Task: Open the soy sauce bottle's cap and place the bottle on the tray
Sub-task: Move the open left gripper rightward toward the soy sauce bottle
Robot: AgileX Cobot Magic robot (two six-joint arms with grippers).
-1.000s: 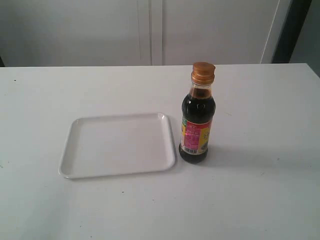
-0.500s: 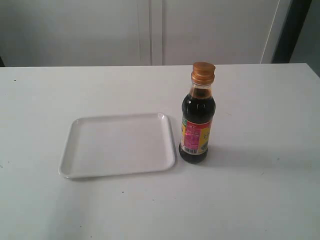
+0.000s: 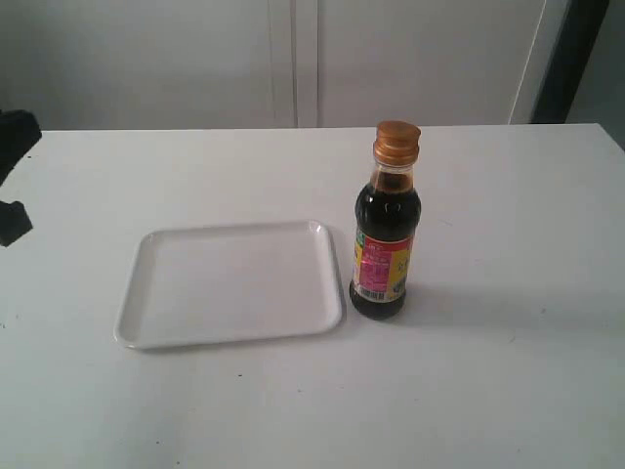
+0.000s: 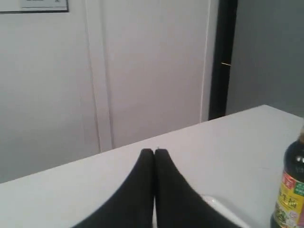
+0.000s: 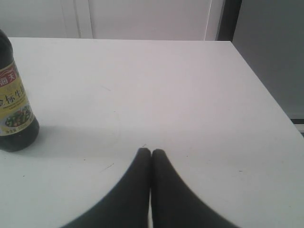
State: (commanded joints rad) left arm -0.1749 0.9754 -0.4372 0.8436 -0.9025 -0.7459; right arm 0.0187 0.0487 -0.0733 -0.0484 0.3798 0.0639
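The soy sauce bottle (image 3: 385, 244) stands upright on the white table just right of the tray (image 3: 156, 327), its gold-orange cap (image 3: 396, 141) down on the neck. The white tray lies flat with nothing on it. A dark part of my left arm (image 3: 14, 176) shows at the far left edge of the exterior view. In the left wrist view my left gripper (image 4: 154, 152) is shut on nothing, with the bottle (image 4: 289, 194) at the frame edge and a tray corner (image 4: 223, 207) beside the fingers. My right gripper (image 5: 151, 152) is shut and empty, apart from the bottle (image 5: 14, 107).
The table's right edge (image 5: 266, 90) runs near my right gripper. White cabinet doors (image 3: 293, 59) stand behind the table's far edge.
A dark part of my left arm has come into the exterior view at the far left edge. The bottle and tray have not moved.
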